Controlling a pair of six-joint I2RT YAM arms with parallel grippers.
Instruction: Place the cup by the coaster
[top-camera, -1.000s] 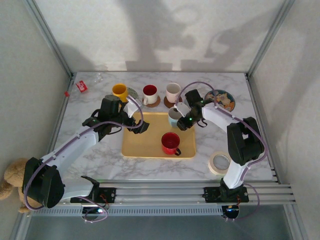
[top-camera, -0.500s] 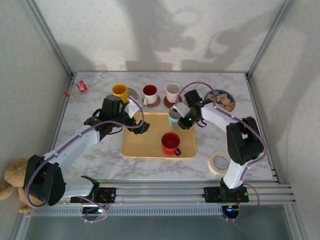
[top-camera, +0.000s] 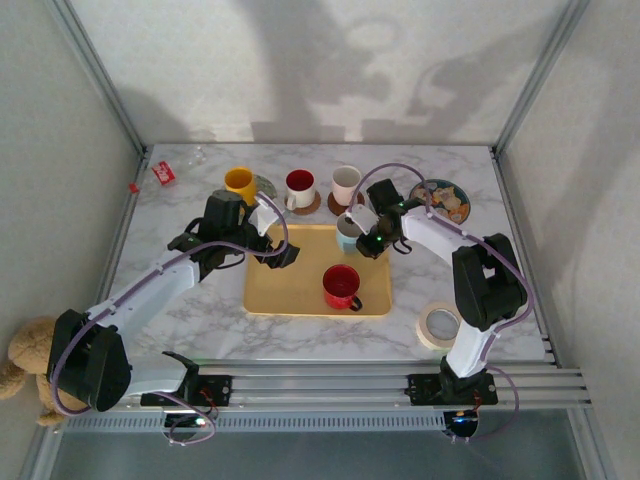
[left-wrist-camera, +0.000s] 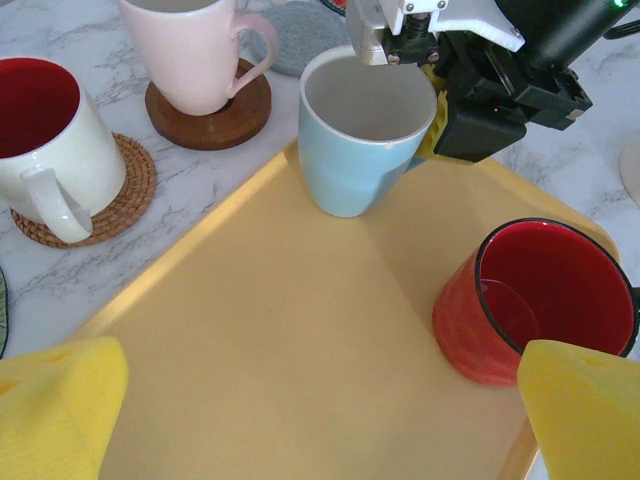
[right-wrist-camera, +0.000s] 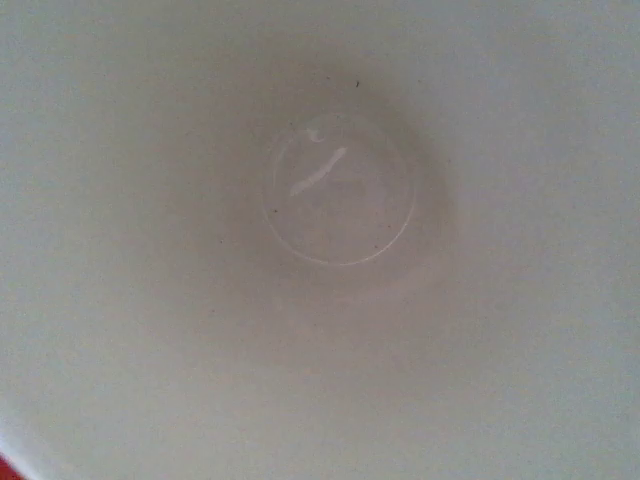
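Now the right gripper (top-camera: 368, 240) sits low against the right side of the light blue cup (top-camera: 349, 232). In the left wrist view one yellow pad (left-wrist-camera: 436, 118) lies against the cup's outer wall. The rest of the fingers are hidden behind the cup, so I cannot tell whether they clench it. The right wrist camera looks straight down into the cup's pale inside. The cup stands upright in the far right corner of the yellow tray (top-camera: 290, 290). A red cup (top-camera: 341, 286) stands nearer on the same tray, apart from it.

The left gripper (top-camera: 280, 255) hovers over the tray's left part with its jaws spread wide and nothing between them.

Just beyond the tray's far edge lies a bare grey coaster (left-wrist-camera: 300, 35). Beside it a pink mug (left-wrist-camera: 190, 50) stands on a wooden coaster (left-wrist-camera: 215, 115), and a white mug (left-wrist-camera: 40, 140) on a woven coaster (left-wrist-camera: 120, 190).
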